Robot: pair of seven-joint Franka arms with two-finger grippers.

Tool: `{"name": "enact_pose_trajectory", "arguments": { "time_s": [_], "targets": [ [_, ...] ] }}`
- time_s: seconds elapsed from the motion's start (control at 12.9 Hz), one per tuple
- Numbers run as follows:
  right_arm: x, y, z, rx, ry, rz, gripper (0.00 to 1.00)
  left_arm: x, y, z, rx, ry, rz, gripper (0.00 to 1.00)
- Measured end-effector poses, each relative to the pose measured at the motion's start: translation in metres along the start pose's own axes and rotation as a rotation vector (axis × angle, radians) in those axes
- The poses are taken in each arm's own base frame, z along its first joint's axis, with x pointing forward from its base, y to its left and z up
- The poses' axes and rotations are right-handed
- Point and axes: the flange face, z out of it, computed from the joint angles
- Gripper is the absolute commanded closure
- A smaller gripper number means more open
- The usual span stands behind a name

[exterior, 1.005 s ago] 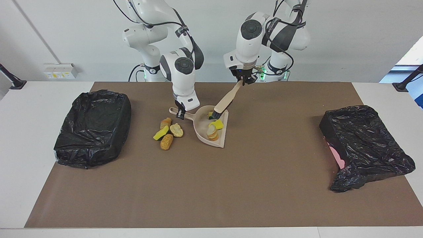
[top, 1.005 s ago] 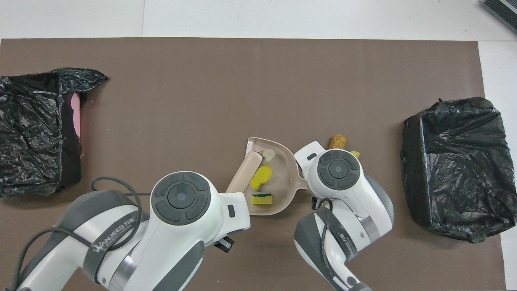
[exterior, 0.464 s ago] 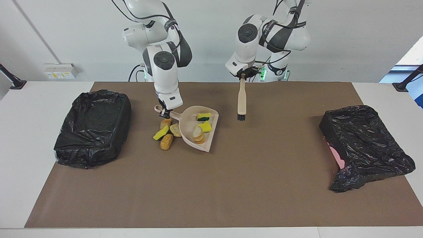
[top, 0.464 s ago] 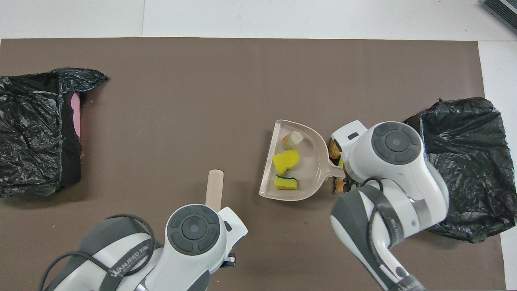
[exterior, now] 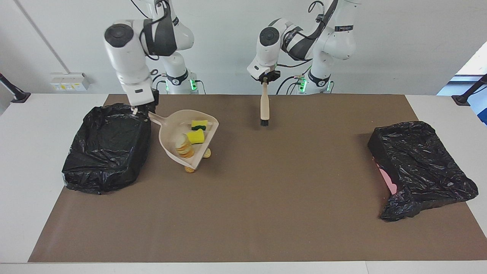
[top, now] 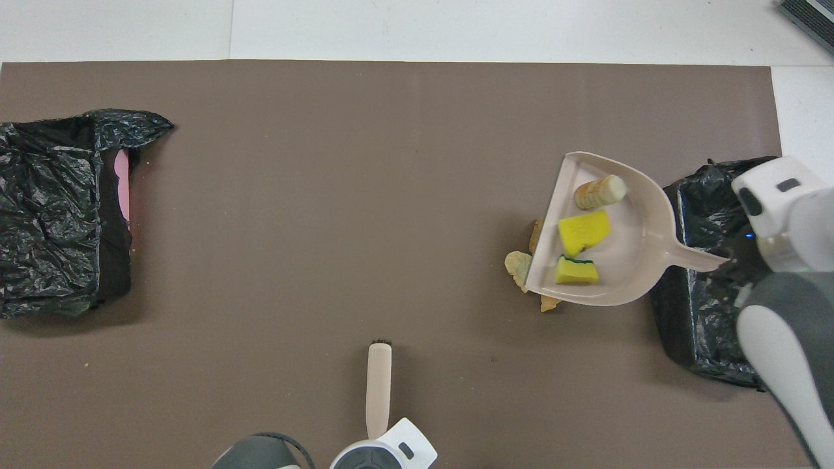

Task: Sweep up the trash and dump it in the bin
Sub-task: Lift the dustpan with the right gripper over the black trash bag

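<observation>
black-bagged bin (exterior: 106, 148) at the right arm's end, right gripper (exterior: 144, 108) over its edge, jaws pinching the dustpan (exterior: 173, 129) handle, pan lifted with three bits of trash (exterior: 192, 137), other chunks (exterior: 206, 153) on the table underneath, left gripper (exterior: 264, 79) clamped on a dangling brush (exterior: 264, 107), second bagged bin (exterior: 418, 167) at the left arm's end

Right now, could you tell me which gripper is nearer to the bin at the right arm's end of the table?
Right. The right gripper holds the dustpan handle over that bin's rim; the left gripper hangs over mid-table with the brush.
</observation>
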Motion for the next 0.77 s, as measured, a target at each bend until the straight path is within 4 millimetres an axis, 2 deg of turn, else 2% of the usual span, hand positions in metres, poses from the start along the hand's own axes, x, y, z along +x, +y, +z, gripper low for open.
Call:
{"name": "enact_pose_trajectory", "arguments": {
  "time_s": [0.15,0.23,0.39,0.54,0.77],
  "targets": [
    [-0.070,0.019,-0.011,-0.004,0.008,0.017,1.00,-0.016,0.010,0.015,-0.009,0.004,-0.013,1.00],
    [-0.105,0.027,-0.008,0.000,0.005,0.029,1.00,-0.015,0.010,0.020,-0.019,0.008,-0.021,1.00],
    [-0.163,0.036,-0.003,-0.014,-0.043,0.027,1.00,-0.012,0.006,0.027,-0.019,0.003,-0.035,1.00],
    [-0.195,0.043,0.000,-0.047,-0.123,-0.001,1.00,-0.011,0.005,0.030,-0.027,-0.010,-0.047,1.00],
    [-0.218,0.059,0.019,-0.084,-0.244,-0.087,1.00,-0.010,0.004,0.031,-0.034,-0.015,-0.056,1.00]
  ]
}}
